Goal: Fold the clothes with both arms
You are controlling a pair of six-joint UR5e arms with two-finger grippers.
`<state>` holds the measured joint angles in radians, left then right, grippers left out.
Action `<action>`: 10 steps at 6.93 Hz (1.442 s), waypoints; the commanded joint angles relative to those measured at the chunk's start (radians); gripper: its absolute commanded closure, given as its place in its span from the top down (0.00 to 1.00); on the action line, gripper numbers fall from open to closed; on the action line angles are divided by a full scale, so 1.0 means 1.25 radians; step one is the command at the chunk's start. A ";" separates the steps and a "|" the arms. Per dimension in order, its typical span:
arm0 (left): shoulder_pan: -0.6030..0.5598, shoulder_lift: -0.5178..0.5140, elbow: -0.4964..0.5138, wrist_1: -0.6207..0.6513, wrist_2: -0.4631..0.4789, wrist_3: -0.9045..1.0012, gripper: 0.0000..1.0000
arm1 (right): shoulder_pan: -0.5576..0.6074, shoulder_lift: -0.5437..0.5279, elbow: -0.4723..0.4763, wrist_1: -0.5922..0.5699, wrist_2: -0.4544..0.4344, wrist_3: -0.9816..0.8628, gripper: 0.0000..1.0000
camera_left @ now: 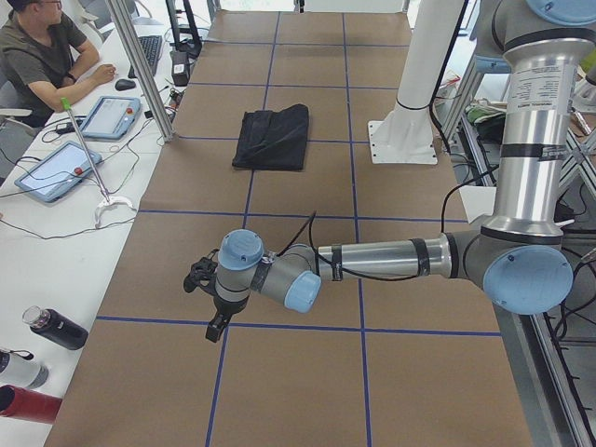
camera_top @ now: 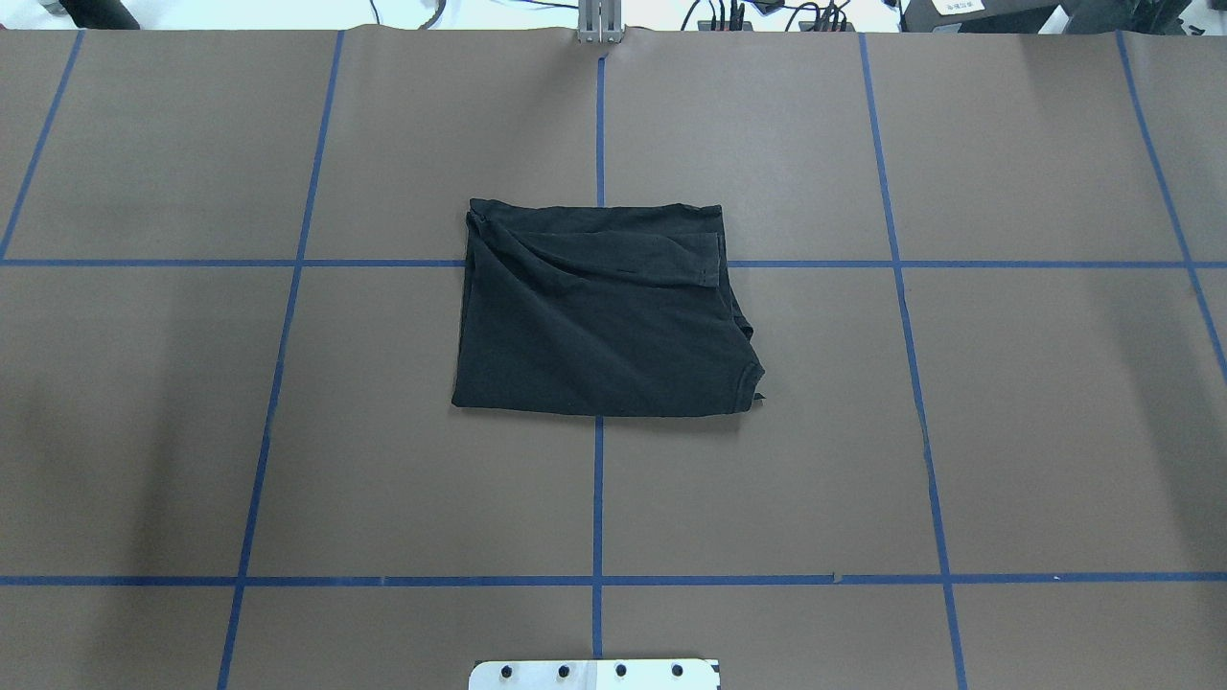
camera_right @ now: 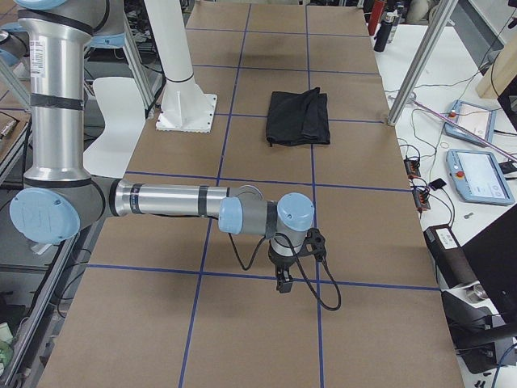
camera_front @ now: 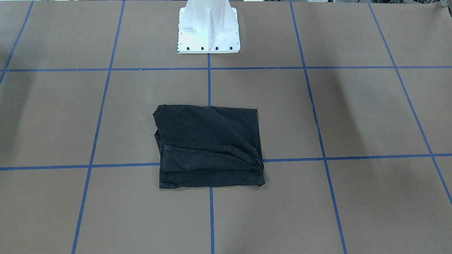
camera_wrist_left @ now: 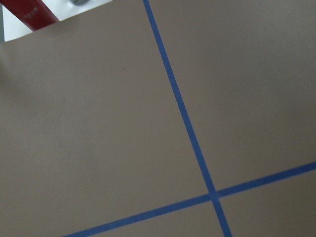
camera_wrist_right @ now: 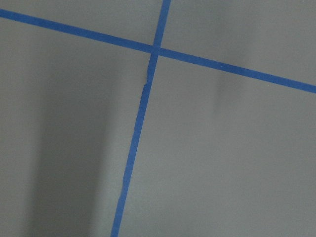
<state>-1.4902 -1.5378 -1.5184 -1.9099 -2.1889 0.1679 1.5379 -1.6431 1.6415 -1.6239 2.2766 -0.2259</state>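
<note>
Okay, table first: flat, covered edge to edge in matte brown paper, gridded into big squares with blue tape. The tape looks slightly wrinkled at one crossing in the right wrist view.

Left arm: grey metal tube sections, light blue round joint caps, black cable along it, stretched level over the table end on my left. Right arm: same build, stretched level over the opposite end. Both are well apart from the garment.

White pedestal: a ribbed column on a square bolted plate, at the robot's edge on the centre line.

T-shirt: black cotton, soft and creased, folded into a rough rectangle with a plain side up. It lies mid-table across the centre tape line. A sleeve hem is folded over its far edge, and the ribbed collar pokes out at the near corner on the robot's right.

Left gripper: black, pointing down over the paper near a tape line. It shows only in the side view, so I cannot tell its jaw gap. Right gripper: same, pointing down, jaw gap cannot be told. Both wrist views show just paper and tape below.

Red bottle: glossy, clipped at the corner of the left wrist view, off the paper.
</note>
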 commanded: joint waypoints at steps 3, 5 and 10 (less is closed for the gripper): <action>0.001 0.046 -0.157 0.336 -0.057 0.026 0.99 | 0.005 -0.007 0.005 0.001 0.070 0.011 1.00; 0.001 0.046 -0.161 0.336 -0.124 0.025 0.99 | 0.005 -0.007 0.004 0.001 0.071 0.010 1.00; -0.002 0.036 -0.161 0.333 -0.118 0.023 0.99 | 0.008 -0.018 0.052 0.012 0.067 0.134 1.00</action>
<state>-1.4922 -1.4910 -1.7190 -1.4940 -2.3365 0.1980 1.5463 -1.6615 1.6644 -1.6169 2.3648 -0.1504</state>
